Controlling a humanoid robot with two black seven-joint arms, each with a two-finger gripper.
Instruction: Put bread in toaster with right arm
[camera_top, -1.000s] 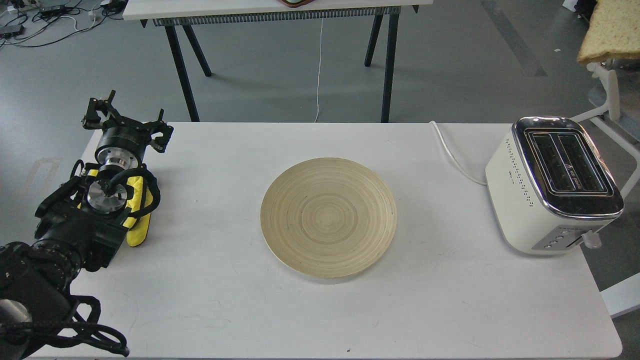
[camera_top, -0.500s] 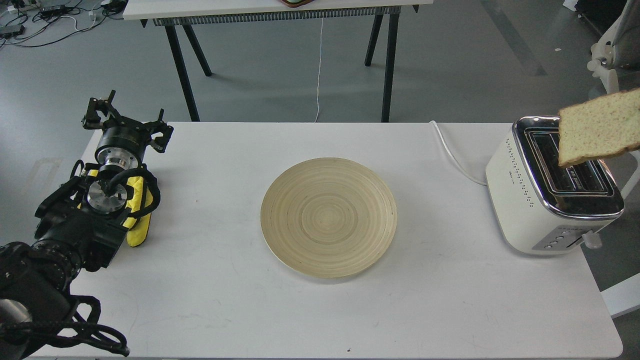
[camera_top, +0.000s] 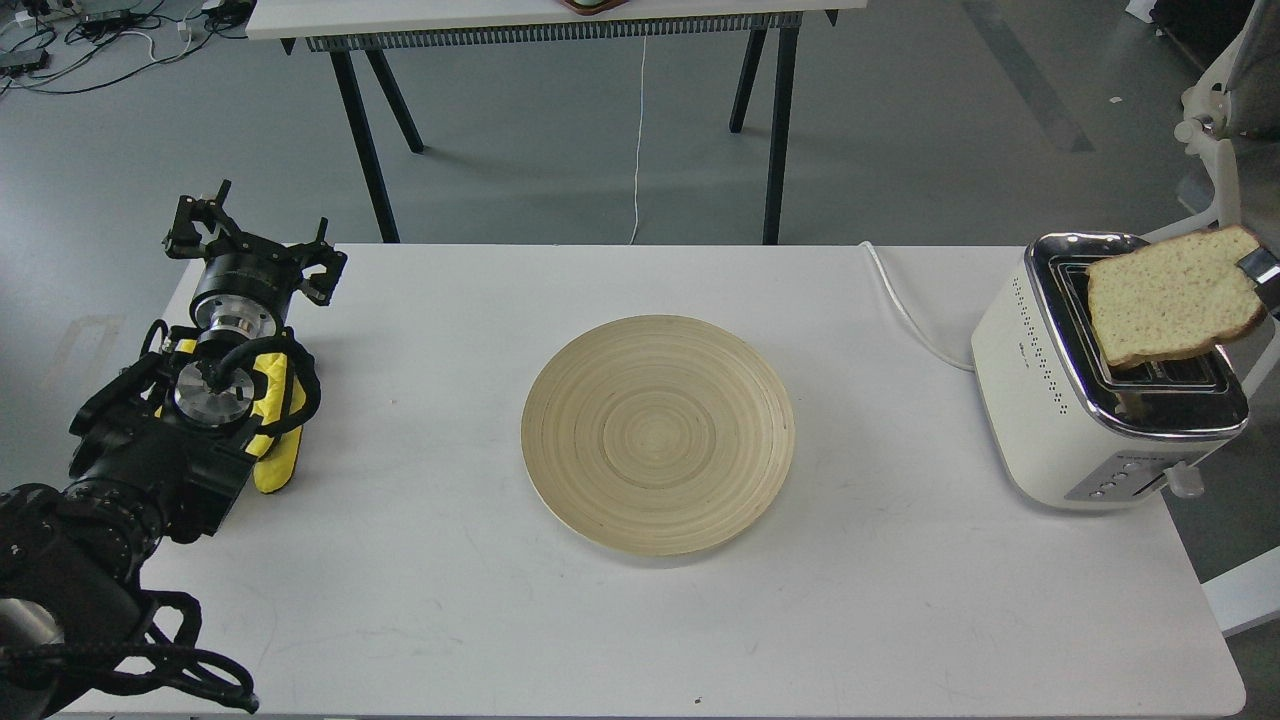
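Note:
The bread (camera_top: 1165, 298), a pale tan slice with a brown crust, hangs tilted over the chrome top of the cream-white toaster (camera_top: 1050, 400) at the table's right end. Its lower left edge is at the slots. Only a small silver and black fingertip of my right gripper (camera_top: 1258, 268) shows at the right edge, gripping the slice's right crust. The rest of the right arm is out of view. My left gripper (camera_top: 258, 238) rests at the table's far left, its fingers spread apart and empty.
A round bamboo plate (camera_top: 657, 433) lies empty at the middle of the white table (camera_top: 900, 600). The toaster's white cable (camera_top: 905, 305) runs back off the table. A white frame (camera_top: 1215, 170) stands beyond the toaster. Another table (camera_top: 500, 20) stands behind.
The bread has come down from the upper right corner and moved left over the toaster, tilting flatter onto the slots. The right fingertip has come into view. The left arm has not moved.

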